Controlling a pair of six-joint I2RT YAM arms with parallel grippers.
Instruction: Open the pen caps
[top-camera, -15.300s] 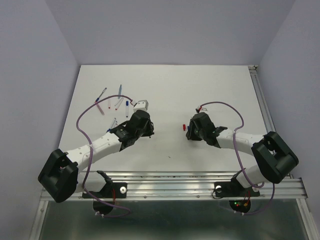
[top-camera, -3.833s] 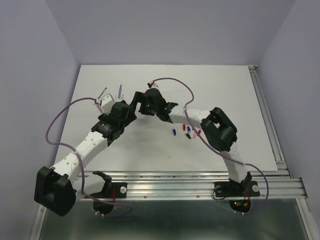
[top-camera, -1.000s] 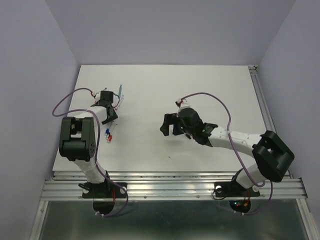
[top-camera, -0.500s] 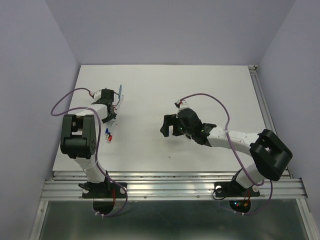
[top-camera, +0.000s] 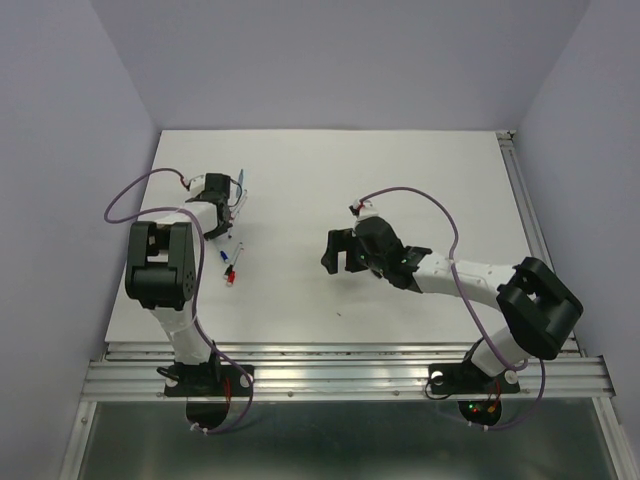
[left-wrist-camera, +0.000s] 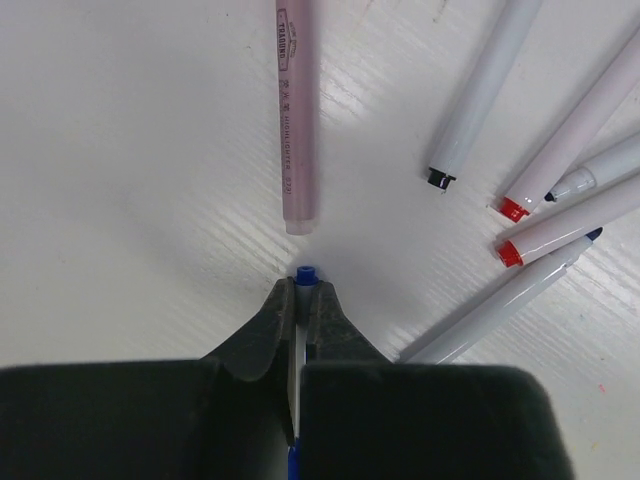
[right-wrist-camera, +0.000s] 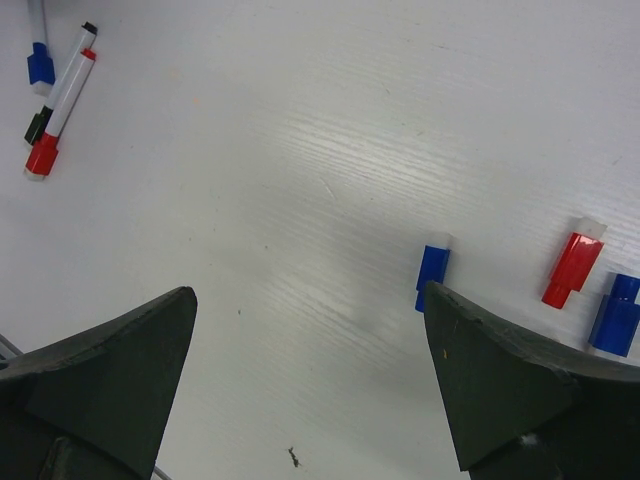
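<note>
Left claw (left-wrist-camera: 300, 292) newly clamping pen (left-wrist-camera: 305, 273)

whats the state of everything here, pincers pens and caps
left pincer: shut on the blue-ended pen
right pincer: open, holding nothing
pink highlighter: lying flat, clear of the pincer
black-tipped pen: capped, lying flat
red cap: off its pen, lying loose
blue cap: off its pen, lying loose
</note>
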